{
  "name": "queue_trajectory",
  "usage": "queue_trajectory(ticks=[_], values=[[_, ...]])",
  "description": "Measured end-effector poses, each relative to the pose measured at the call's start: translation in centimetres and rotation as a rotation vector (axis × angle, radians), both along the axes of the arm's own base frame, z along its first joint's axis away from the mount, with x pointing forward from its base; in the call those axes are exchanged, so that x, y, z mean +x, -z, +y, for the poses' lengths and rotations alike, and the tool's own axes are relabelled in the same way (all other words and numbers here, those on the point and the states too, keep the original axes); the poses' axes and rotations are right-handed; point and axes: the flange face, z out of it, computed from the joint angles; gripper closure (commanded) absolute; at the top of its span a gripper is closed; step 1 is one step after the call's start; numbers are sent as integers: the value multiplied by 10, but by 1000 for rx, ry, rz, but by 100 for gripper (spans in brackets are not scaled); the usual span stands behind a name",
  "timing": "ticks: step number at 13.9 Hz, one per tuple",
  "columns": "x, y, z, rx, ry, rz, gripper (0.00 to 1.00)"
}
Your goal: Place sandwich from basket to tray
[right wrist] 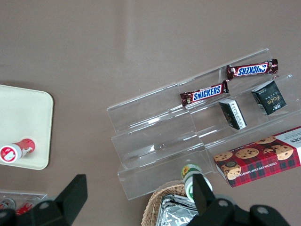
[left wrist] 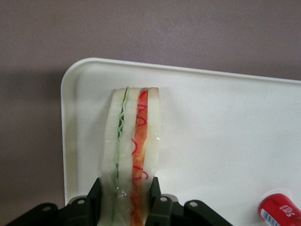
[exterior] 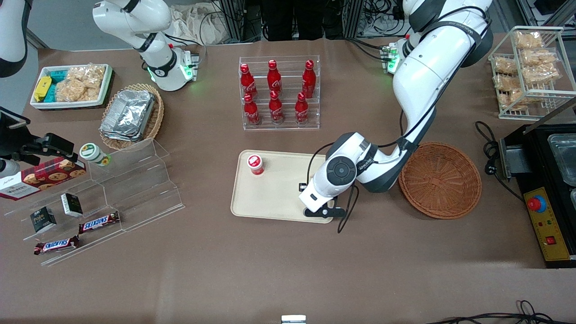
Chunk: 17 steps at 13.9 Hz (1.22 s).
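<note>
Gripper (left wrist: 126,197) squeezes sandwich (left wrist: 131,146) over tray (exterior: 279,198) near centre of front view; basket (exterior: 440,180) beside it.

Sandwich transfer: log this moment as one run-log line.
pincer: shut on sandwich | position: over tray corner nearer the front camera | basket: empty | release: not yet done

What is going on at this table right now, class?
The working left arm reaches over the beige tray, with its gripper above the tray corner nearest the front camera, toward the working arm's end. The jaws are shut on the sandwich, whose green and red filling shows along its edge. The round woven basket beside the tray holds nothing. A small red bottle with a white cap lies on the tray. The sandwich is over the tray but not yet released.
</note>
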Motion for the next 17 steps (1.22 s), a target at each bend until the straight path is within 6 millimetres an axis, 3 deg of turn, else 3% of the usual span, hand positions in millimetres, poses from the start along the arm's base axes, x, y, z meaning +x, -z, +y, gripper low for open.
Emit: queue_trajectory(ticks=[1, 5, 7, 9, 12, 13, 15, 17], values=[[0, 0, 0, 1, 1, -1, 0], [4, -4, 1, -3, -10, -8, 0], [11, -26, 1, -11, -62, -25, 0], [13, -70, 3, 16, -102, -30, 0], [10, -180, 26, 70, -132, -88, 0], [9, -217, 48, 103, -152, -99, 0], [9, -270, 102, 160, -166, -106, 0], [14, -302, 150, 188, -170, -115, 0]])
